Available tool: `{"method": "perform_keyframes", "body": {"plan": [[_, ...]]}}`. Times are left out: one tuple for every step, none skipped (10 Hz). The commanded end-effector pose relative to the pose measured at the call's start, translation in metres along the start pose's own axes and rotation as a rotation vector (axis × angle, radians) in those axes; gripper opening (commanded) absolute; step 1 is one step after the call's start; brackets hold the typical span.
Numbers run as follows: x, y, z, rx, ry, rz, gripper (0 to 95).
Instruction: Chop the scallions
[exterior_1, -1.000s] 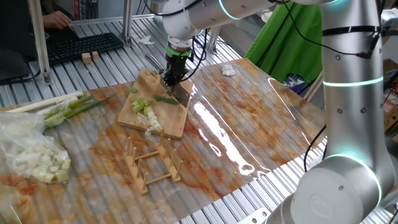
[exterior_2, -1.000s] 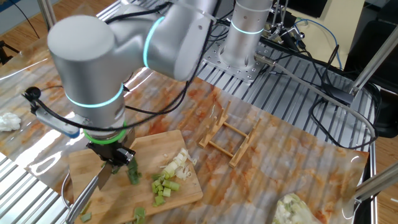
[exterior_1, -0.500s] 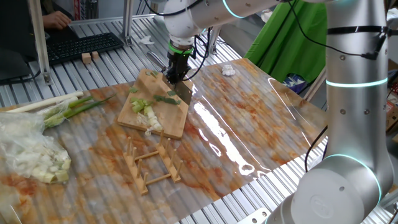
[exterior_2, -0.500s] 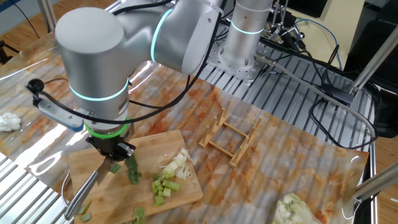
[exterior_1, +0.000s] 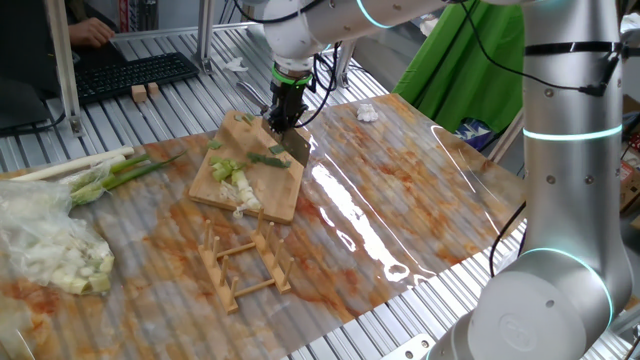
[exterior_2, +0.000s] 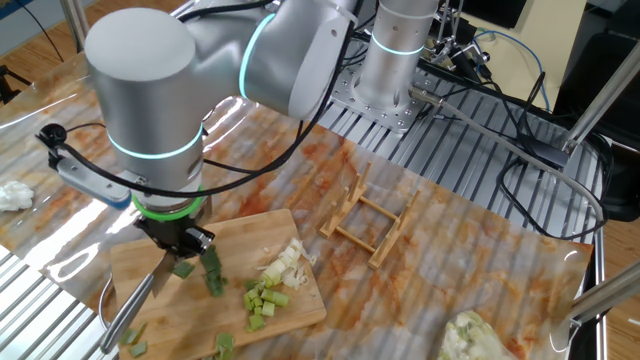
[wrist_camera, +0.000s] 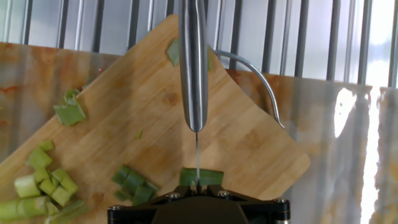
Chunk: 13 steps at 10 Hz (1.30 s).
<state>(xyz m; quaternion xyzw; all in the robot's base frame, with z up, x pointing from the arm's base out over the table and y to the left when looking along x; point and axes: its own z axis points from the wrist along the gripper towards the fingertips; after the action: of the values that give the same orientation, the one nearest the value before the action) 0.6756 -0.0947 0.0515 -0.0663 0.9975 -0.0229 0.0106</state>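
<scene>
Short white and pale-green scallion bits (exterior_1: 233, 176) lie on the wooden cutting board (exterior_1: 275, 196). They also show in the other fixed view (exterior_2: 268, 292) and the hand view (wrist_camera: 47, 184). My gripper (exterior_1: 286, 118) is shut on a knife (exterior_1: 294, 148), blade down over the board's right part. In the hand view the blade (wrist_camera: 194, 68) runs straight ahead from the gripper (wrist_camera: 196, 189), above a flat green leaf piece (wrist_camera: 208, 177). In the other fixed view the gripper (exterior_2: 181, 250) holds the knife (exterior_2: 136, 300) slanting down to the board's (exterior_2: 250, 240) left corner.
A thick bundle of whole stalks (exterior_1: 98, 170) and a pale heap in clear plastic (exterior_1: 52, 250) lie left of the board. A wooden rack (exterior_1: 243, 264) stands in front of it. A keyboard (exterior_1: 135, 76) and a white wad (exterior_1: 366, 113) are at the back.
The gripper with the knife has lifted slightly and shifted a little toward the back of the board. The scallion bits have not moved.
</scene>
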Motion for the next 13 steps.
{"method": "perform_keyframes", "body": {"plan": [[-0.004, 0.002, 0.014, -0.009, -0.004, 0.000, 0.0], [-0.006, 0.005, 0.028, -0.014, -0.019, 0.003, 0.0], [-0.006, 0.006, 0.032, -0.012, -0.017, 0.005, 0.0], [-0.005, 0.006, 0.029, -0.003, -0.007, 0.005, 0.0], [-0.004, 0.005, 0.023, 0.003, -0.013, 0.002, 0.0], [-0.005, 0.003, 0.018, 0.002, -0.004, 0.001, 0.0], [-0.005, 0.001, 0.012, -0.001, 0.014, -0.001, 0.0], [-0.004, 0.000, 0.009, -0.003, 0.018, -0.001, 0.0], [-0.004, 0.000, 0.008, 0.000, 0.020, -0.001, 0.0], [-0.004, 0.000, 0.007, 0.001, 0.019, 0.000, 0.0], [-0.003, -0.001, 0.004, 0.004, 0.020, -0.002, 0.0], [-0.002, -0.003, -0.001, 0.012, 0.021, -0.004, 0.0], [-0.002, -0.004, -0.004, 0.011, 0.021, -0.003, 0.0]]}}
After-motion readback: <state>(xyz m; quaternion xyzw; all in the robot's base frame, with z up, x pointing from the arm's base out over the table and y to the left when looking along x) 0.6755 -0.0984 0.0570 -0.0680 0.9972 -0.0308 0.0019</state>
